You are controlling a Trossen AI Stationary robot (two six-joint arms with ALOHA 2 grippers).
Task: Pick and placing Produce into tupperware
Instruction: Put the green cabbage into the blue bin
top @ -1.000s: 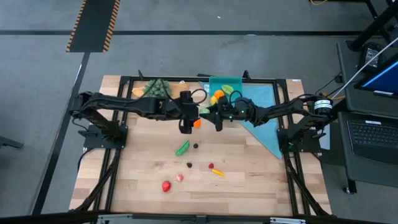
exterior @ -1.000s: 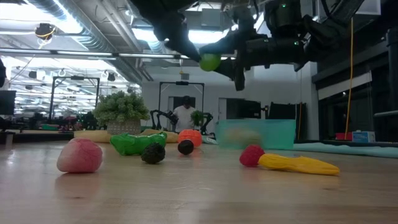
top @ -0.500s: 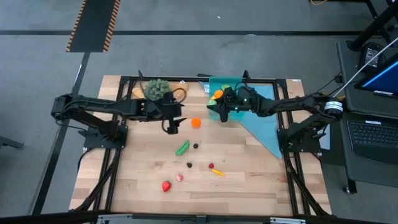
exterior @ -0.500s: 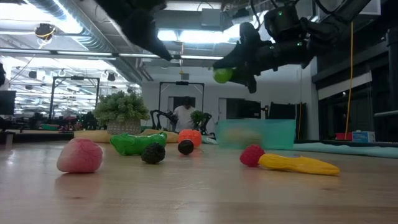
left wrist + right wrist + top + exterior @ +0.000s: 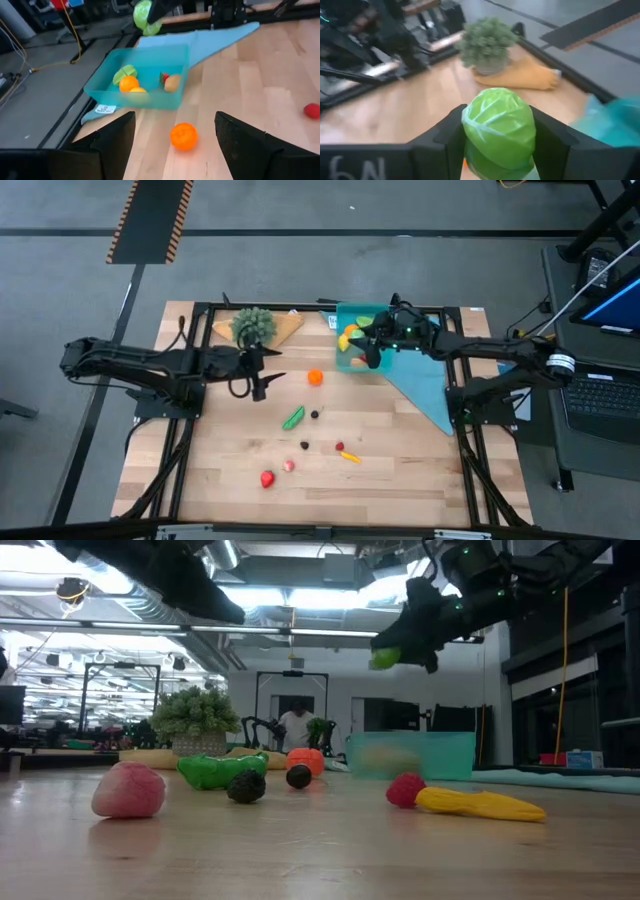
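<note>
On the desk point(image 5: 400, 470) we see the teal box point(image 5: 352, 350) at the far edge, already holding several fruits, with our right hand point(image 5: 372, 350) raised over it and gripping a green cabbage point(image 5: 498, 127). Our left hand point(image 5: 258, 372) hangs with fingers wide and nothing in them beside the bushy plant point(image 5: 253, 323). An orange point(image 5: 315, 377), a green pepper point(image 5: 292, 418) and smaller pieces lie loose on the wood.

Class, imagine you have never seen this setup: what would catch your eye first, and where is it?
First, the right gripper holding a light-green cabbage in the air, by the teal tupperware at the table's far edge. Next, small bright produce scattered on the wooden table: an orange mid-table, a red strawberry near the front. The open left gripper hangs empty.
</note>
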